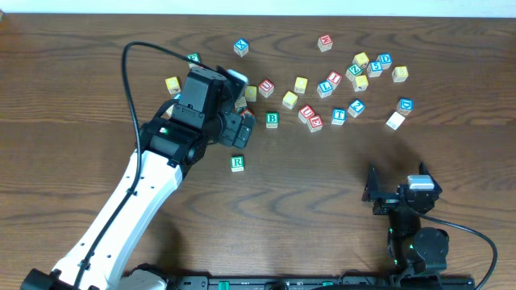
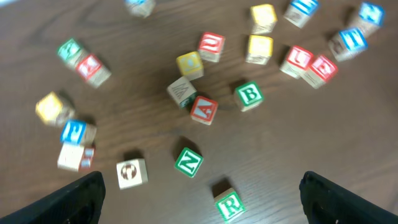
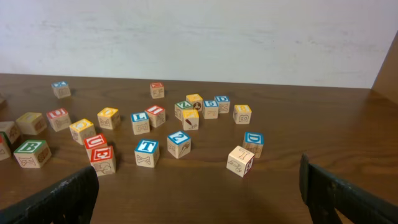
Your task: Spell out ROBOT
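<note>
Raised at 5 o'clock over the worktop [image 1: 306, 234], the right fingers [image 3: 68, 199] stand wide and hold nothing, kept there, I judge, to stay clear of the other arm's reach. Farther out, the green R cube [image 1: 237, 163] sits alone just toward 7 o'clock from the centre, apart from the scatter. It reads as the word's first letter in place, with bare wood at its 3 o'clock for the rest. The left fingers [image 2: 68, 202] hang over it, spread wide and empty, and the R shows between them at the lower edge of the wrist view. At 1 o'clock from the R lies the green B cube [image 1: 272, 120], and at 3 o'clock from that the blue T cube [image 1: 339, 116]. A yellow cube [image 1: 290, 99] and a second yellow cube [image 1: 301, 84] lie beyond the B at its 1 o'clock. Whether they carry an O I cannot tell.
</note>
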`<state>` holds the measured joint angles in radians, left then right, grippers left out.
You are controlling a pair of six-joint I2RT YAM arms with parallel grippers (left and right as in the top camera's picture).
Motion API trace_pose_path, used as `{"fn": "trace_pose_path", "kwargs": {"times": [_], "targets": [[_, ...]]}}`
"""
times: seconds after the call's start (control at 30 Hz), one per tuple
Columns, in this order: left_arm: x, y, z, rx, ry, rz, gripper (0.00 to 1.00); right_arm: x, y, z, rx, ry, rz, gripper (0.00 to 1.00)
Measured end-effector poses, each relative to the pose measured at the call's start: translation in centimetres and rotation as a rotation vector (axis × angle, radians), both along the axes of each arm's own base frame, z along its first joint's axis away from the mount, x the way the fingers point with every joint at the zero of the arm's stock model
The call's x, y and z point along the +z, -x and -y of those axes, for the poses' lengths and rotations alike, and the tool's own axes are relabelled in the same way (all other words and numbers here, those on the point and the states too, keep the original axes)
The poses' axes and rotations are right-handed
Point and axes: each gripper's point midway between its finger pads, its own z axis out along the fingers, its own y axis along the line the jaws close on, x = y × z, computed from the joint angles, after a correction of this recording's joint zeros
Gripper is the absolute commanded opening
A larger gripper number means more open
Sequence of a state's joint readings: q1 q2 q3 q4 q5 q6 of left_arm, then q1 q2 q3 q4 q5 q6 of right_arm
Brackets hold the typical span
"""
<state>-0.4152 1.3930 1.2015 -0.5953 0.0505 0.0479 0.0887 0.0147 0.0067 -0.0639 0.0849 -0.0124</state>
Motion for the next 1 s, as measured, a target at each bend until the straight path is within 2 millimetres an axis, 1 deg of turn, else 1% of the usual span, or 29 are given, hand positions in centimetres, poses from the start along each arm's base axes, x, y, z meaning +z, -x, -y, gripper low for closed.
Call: {"fn": "trace_pose_path", "kwargs": {"times": [0.1, 0.37, 0.57, 0.7, 0.83, 0.93, 1.0], "targets": [[0.0, -0.1, -0.3, 0.068, 0.033, -0.014, 0.98, 0.0, 0.0, 0.0, 0.0, 0.0, 0.0, 0.99], [0.1, -0.3, -0.3, 0.125, 0.071, -0.021, 0.98, 0.0, 0.0, 0.0, 0.0, 0.0, 0.0, 0.99], [0.2, -0.4, -0.4, 0.217, 0.137, -0.04, 0.98, 0.0, 0.0, 0.0, 0.0, 0.0, 0.0, 0.99], [0.3, -0.6, -0.8, 0.279, 0.141, -0.074, 0.98, 0.0, 0.0, 0.0, 0.0, 0.0, 0.0, 0.99], [1.3, -1.9, -0.3, 0.31, 0.115, -0.137, 0.98, 0.0, 0.0, 0.0, 0.0, 0.0, 0.0, 0.99], [1.9, -3.6, 0.4, 0.328, 0.087, -0.188, 0.98, 0.0, 0.0, 0.0, 0.0, 0.0, 0.0, 0.99], [2.2, -5.2, 1.0, 0.343, 0.079, -0.211, 0.98, 0.0, 0.0, 0.0, 0.0, 0.0, 0.0, 0.99]]}}
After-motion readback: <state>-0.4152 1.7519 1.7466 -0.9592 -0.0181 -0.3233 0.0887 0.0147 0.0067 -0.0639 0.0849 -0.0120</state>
